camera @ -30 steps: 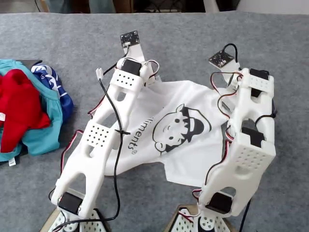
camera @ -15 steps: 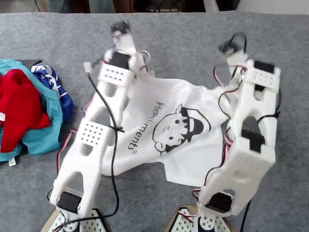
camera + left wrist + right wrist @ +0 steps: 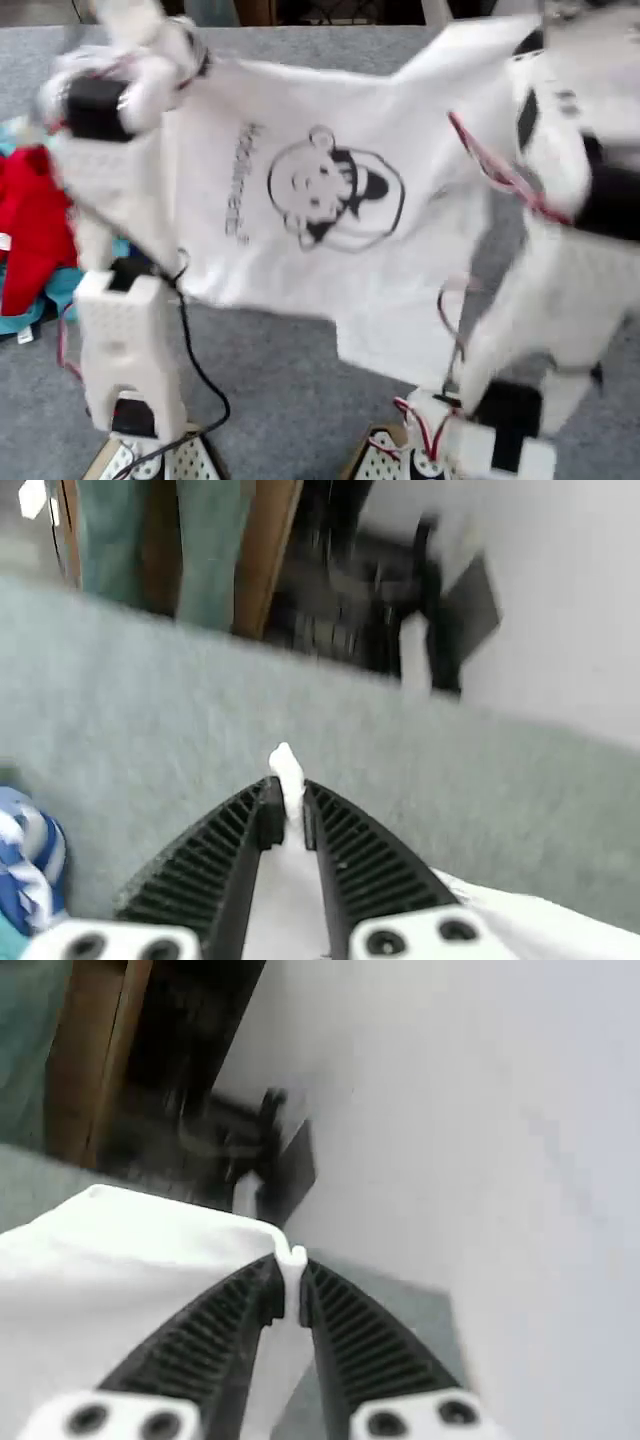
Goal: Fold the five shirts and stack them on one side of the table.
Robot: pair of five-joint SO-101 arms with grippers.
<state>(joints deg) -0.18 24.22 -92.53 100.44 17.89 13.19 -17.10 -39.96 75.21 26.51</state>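
**High view.** The left arm covers part of the heap at the table's left edge. There a red shirt lies on a teal shirt. The right arm hides the right edge of a white T-shirt with a black cartoon-face print. The shirt's upper corners are hard to make out where they meet the arm ends. Whether its lower hem touches the grey felt table cannot be told. The T-shirt hangs spread wide between the two arms, above the middle of the table. Its print faces the camera and a line of lettering runs beside the face.

**Left wrist view.** The left gripper has its black ribbed fingers pinched onto a fold of white fabric that pokes past the tips. A blue-and-white patterned shirt is cut off at the edge.

**Right wrist view.** The right gripper is likewise clamped on the white cloth.
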